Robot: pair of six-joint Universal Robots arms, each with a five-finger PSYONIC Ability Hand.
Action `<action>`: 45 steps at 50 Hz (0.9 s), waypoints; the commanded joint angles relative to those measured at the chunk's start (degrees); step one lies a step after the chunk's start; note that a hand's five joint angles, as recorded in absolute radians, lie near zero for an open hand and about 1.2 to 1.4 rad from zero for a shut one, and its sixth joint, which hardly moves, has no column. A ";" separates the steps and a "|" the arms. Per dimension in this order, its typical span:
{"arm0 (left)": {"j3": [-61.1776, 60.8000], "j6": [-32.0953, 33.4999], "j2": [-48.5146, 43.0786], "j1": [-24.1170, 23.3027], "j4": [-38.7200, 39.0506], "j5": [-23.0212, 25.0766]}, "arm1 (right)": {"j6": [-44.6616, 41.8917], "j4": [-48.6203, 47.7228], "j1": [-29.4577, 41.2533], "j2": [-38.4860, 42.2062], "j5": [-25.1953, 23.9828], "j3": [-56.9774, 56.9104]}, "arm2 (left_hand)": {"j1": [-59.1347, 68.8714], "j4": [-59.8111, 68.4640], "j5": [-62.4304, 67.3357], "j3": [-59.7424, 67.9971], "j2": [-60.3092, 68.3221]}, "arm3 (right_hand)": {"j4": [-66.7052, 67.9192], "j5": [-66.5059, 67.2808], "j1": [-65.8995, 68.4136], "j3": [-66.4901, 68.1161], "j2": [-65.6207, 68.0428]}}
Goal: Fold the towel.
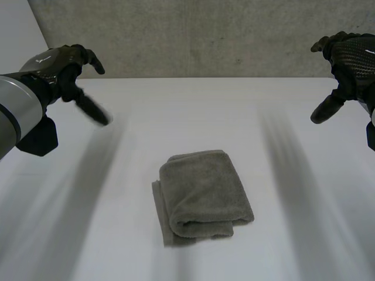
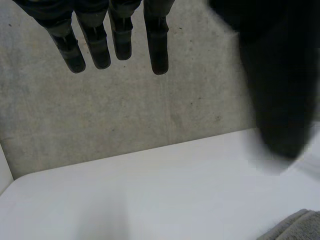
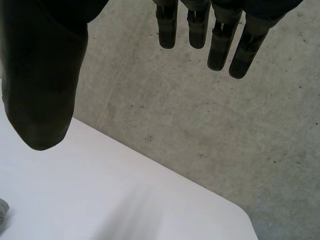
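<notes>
A grey towel (image 1: 202, 196) lies folded into a thick compact bundle on the white table (image 1: 193, 111), near the middle and toward the front. My left hand (image 1: 67, 70) hovers high at the far left, well away from the towel, fingers (image 2: 95, 42) straight and empty. My right hand (image 1: 348, 61) hangs raised at the far right, equally clear of the cloth, its fingers (image 3: 217, 40) straight with nothing between them and the thumb (image 3: 42, 85). A small grey piece of towel (image 2: 295, 227) shows past the left thumb.
A rough grey concrete wall (image 1: 199, 35) rises just behind the table's far edge. The table's rounded far corners (image 3: 240, 212) appear in the wrist views. Bare white surface surrounds the towel on all sides.
</notes>
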 commanded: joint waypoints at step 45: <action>-2.19 1.68 2.91 -0.01 0.58 0.23 | 0.21 1.03 -1.64 -0.06 -0.54 -0.31 | -3.07 -3.40 -1.86 -3.12 -3.13 | -4.33 -3.33 -3.04 -3.83 -3.57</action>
